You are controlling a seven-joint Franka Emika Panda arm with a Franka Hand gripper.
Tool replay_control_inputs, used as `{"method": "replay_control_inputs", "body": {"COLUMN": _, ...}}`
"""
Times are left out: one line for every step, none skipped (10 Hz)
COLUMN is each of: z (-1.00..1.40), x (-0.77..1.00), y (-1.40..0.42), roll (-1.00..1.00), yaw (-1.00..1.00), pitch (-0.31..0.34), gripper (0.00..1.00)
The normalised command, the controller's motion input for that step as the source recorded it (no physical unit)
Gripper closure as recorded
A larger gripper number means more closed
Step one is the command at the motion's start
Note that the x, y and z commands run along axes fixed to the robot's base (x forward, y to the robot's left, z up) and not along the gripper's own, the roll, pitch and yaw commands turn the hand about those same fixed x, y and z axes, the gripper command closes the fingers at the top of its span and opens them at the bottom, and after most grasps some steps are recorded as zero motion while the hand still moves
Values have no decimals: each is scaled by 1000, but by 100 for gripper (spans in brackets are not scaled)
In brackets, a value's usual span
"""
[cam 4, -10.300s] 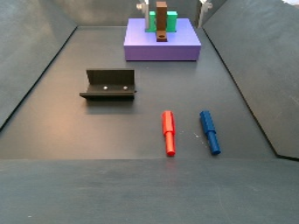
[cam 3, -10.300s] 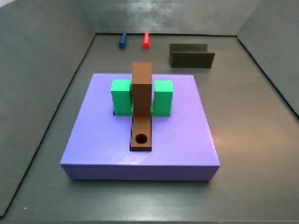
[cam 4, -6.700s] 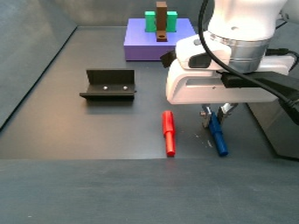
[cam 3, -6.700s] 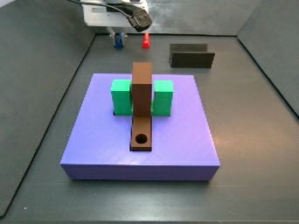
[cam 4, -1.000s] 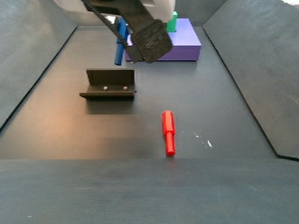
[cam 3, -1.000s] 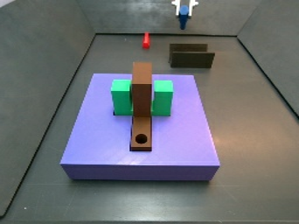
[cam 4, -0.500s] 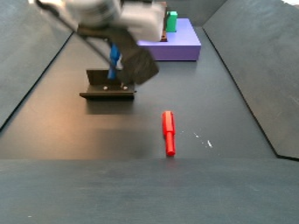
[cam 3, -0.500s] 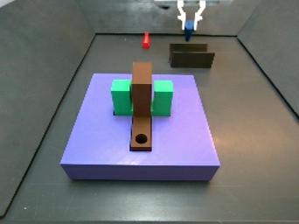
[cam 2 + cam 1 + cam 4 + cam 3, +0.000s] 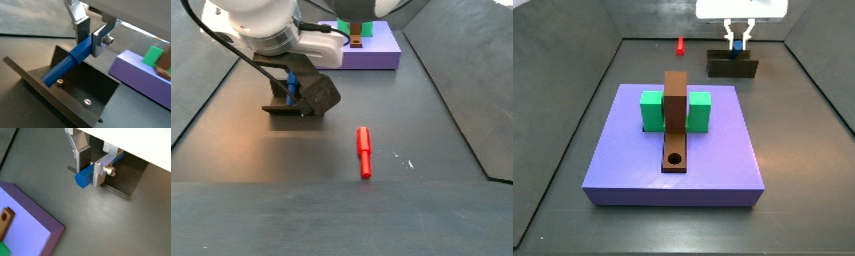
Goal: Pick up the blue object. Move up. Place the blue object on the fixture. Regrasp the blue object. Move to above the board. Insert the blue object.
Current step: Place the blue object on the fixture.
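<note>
Dark grey flooring, walled on its sides by sloping grey panels, fills both side views; on it sits the board, a broad lavender slab carrying a long brown bar with a round hole near its end and two green blocks flanking the bar; well apart from the board stands the fixture, a dark angled bracket on a base plate, and the robot arm is bent down directly over it; a red peg lies loose on the floor, apart from the fixture and untouched.

The gripper hangs just above the fixture, its silver fingers clamped on the upper end of the blue object; in both wrist views the peg runs slanted out from between the pads, and in a wrist view its lower end reaches down into the bracket's corner near the two screws, though whether it is actually touching the plate I cannot tell; in a side view only a sliver of blue shows between the fingers above the bracket.

Judging by this, the placing step is under way and the release has not yet come; the risk lies in the slant; if the fingers part before the lower end is seated against the bracket, the peg could roll or slide off the plate onto the floor; pressing down too far could jam it into the corner and twist it in the pads, spoiling the regrasp that should follow.
</note>
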Motion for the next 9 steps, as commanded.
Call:
{"method": "replay_control_inputs", "body": {"z": -86, "x": 17, "y": -43, "roll": 0, "yaw": 286, "pitch": 0, "gripper": 100}}
{"method": "replay_control_inputs", "body": {"z": -123, "x": 0, "y": -51, "roll": 0, "yaw": 166, "pitch": 0, "gripper": 100}}
{"method": "replay_control_inputs", "body": {"z": -103, "x": 0, "y": -71, "roll": 0, "yaw": 106, "pitch": 0, "gripper": 100}}
{"method": "replay_control_inputs", "body": {"z": -146, "x": 0, "y": -71, "roll": 0, "yaw": 129, "pitch": 0, "gripper": 100}}
{"method": "replay_control_inputs", "body": {"z": -171, "x": -14, "y": -66, "roll": 0, "yaw": 114, "pitch": -17, "gripper": 100}}
{"method": "replay_control_inputs", "body": {"z": -177, "x": -6, "y": -31, "roll": 0, "yaw": 74, "pitch": -40, "gripper": 100}}
{"method": "replay_control_inputs", "body": {"z": -106, "x": 0, "y": -20, "roll": 0, "yaw": 46, "pitch": 0, "gripper": 100}}
{"method": "replay_control_inputs", "body": {"z": 0, "x": 0, "y": 0, "roll": 0, "yaw": 0, "pitch": 0, "gripper": 100}}
{"method": "replay_control_inputs", "body": {"z": 0, "x": 0, "y": 0, "roll": 0, "yaw": 0, "pitch": 0, "gripper": 0}}
